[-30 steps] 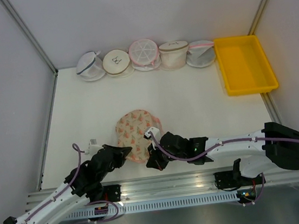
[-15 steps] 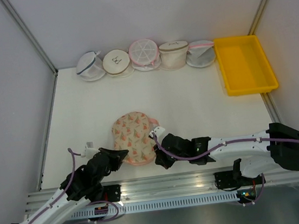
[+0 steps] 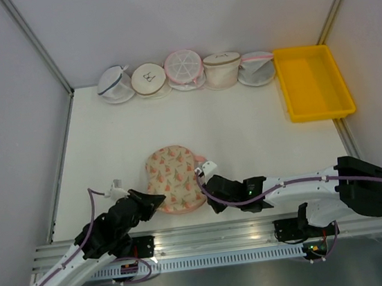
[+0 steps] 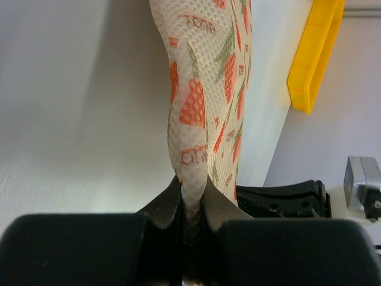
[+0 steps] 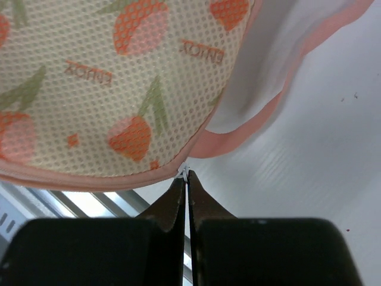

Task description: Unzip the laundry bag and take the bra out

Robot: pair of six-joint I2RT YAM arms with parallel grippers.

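**Laundry bag** [image 3: 173, 178]: held partly up off the table [image 3: 245, 129] toward 6 o'clock, between the two arms.
**Left gripper** [image 4: 191, 196]: closed tight, with the bag's fabric pinched between its fingers at the bag's 7 o'clock edge.
**Right gripper** [image 5: 186, 179]: fingers pressed together against the pink trim at the bag's 4 o'clock edge. Whether anything is pinched cannot be told.
**Yellow tray** [image 3: 312, 83]: set at 2 o'clock.
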